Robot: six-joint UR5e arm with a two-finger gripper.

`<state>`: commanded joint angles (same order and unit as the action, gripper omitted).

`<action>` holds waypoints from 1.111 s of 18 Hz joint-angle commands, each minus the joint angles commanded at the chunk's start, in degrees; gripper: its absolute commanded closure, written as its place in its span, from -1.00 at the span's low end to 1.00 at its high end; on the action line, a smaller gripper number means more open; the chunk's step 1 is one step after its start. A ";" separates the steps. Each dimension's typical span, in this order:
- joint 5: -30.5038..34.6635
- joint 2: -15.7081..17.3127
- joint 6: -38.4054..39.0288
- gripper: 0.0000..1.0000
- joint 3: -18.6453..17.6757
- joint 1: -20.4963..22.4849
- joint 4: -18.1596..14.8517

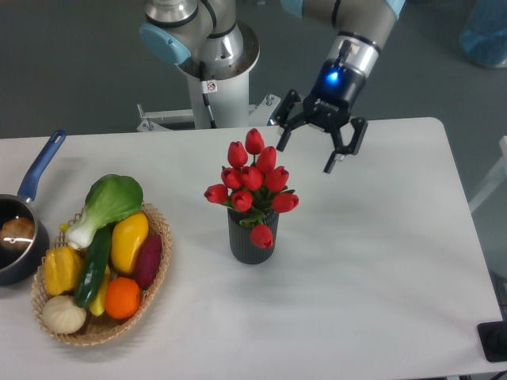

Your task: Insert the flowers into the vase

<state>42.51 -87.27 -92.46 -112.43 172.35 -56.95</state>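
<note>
Red flowers (252, 184) stand in the vase (252, 238) on a white table (380, 269); the end effector (306, 157) hangs wide open beside them; grey floor behind.

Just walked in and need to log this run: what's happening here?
The red tulips already stand in the dark ribbed vase mid-table. The gripper is open, empty, and up and to the right of the blooms, touching nothing. The insertion looks done.
</note>
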 joint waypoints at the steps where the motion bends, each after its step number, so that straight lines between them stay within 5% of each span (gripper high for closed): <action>1: 2.64 -0.26 -0.09 -1.00 1.15 -0.26 0.09; 9: 23.12 -6.41 -0.18 -1.00 12.31 -2.72 0.26; 15: 34.46 -11.16 -0.09 -1.00 12.68 -2.90 -0.70; 20: 43.70 -13.01 0.00 -1.00 13.64 -5.09 -5.71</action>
<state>86.22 -100.28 -92.46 -98.79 167.26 -62.66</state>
